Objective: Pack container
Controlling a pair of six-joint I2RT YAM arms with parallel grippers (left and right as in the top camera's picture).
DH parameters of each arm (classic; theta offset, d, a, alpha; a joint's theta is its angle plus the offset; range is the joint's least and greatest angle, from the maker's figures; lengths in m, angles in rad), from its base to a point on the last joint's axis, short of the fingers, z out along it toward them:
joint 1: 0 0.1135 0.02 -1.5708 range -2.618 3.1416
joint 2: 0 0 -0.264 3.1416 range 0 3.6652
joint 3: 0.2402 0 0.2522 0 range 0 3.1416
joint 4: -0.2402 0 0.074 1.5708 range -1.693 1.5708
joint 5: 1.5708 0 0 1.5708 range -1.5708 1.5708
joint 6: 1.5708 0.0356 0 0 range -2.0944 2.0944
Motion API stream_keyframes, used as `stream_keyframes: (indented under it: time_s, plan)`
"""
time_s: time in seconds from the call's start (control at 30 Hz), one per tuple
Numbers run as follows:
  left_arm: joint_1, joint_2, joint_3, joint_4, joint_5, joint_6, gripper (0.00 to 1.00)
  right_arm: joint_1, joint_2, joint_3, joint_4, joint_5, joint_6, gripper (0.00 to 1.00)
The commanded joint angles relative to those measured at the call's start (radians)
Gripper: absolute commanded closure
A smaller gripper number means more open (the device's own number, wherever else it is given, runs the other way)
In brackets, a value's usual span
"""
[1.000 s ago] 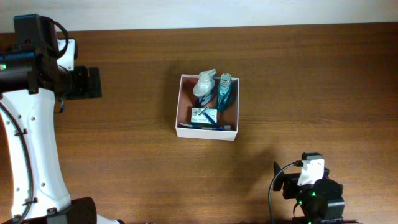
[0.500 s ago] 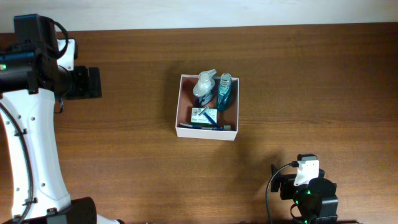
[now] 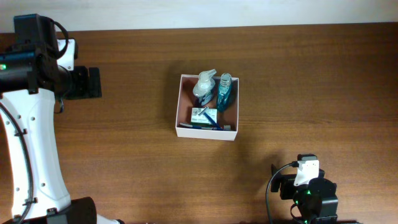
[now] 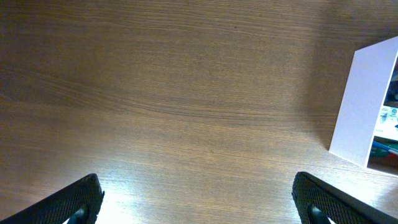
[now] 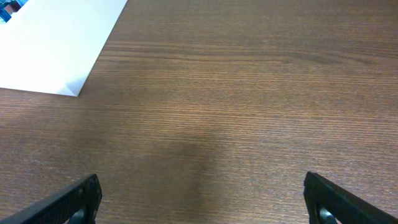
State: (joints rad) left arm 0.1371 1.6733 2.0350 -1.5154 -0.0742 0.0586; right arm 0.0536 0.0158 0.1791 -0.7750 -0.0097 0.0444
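Overhead: sq. white-walled container [image 3: 205, 133], reddish inside, holds toiletries [image 3: 224, 93].

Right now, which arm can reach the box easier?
Probably left. The left claw, open, faces the container's side wall across the table. The right claw, also open, sits low by the near edge, off the container's corner.
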Motion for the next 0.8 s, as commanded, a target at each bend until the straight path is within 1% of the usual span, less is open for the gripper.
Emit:
stream_keyframes:
  time_s: [0.0, 0.2, 0.33, 0.4, 0.47, 0.6, 0.7, 0.77]
  plan:
    - [0.003, -0.031, 0.010, 0.000, 0.007, -0.010, 0.01, -0.009, -0.013, -0.011, 0.005, -0.009, -0.003, 0.01]
    - [0.000, -0.085, 0.010, 0.000, 0.007, -0.010, 0.01, -0.009, -0.013, -0.011, 0.005, -0.009, -0.003, 0.01]
    - [0.001, -0.208, -0.035, 0.012, 0.006, -0.009, 0.01, -0.009, -0.013, -0.011, 0.005, -0.009, -0.003, 0.01]
    - [0.001, -0.299, -0.128, 0.143, -0.032, 0.003, 0.01, -0.009, -0.013, -0.011, 0.005, -0.009, -0.003, 0.01]
    - [0.001, -0.400, -0.253, 0.288, -0.038, 0.003, 0.01, -0.009, -0.013, -0.011, 0.005, -0.009, -0.003, 0.01]
    - [0.001, -0.657, -0.616, 0.655, -0.003, 0.002, 0.01, -0.009, -0.013, -0.011, 0.005, -0.009, -0.003, 0.01]
    - [0.001, -0.846, -0.880, 0.867, 0.039, 0.002, 0.01, -0.009, -0.013, -0.011, 0.005, -0.009, -0.003, 0.02]
    - [0.001, -0.981, -1.066, 0.970, 0.064, 0.002, 0.01, -0.009, -0.013, -0.011, 0.005, -0.009, -0.003, 0.01]
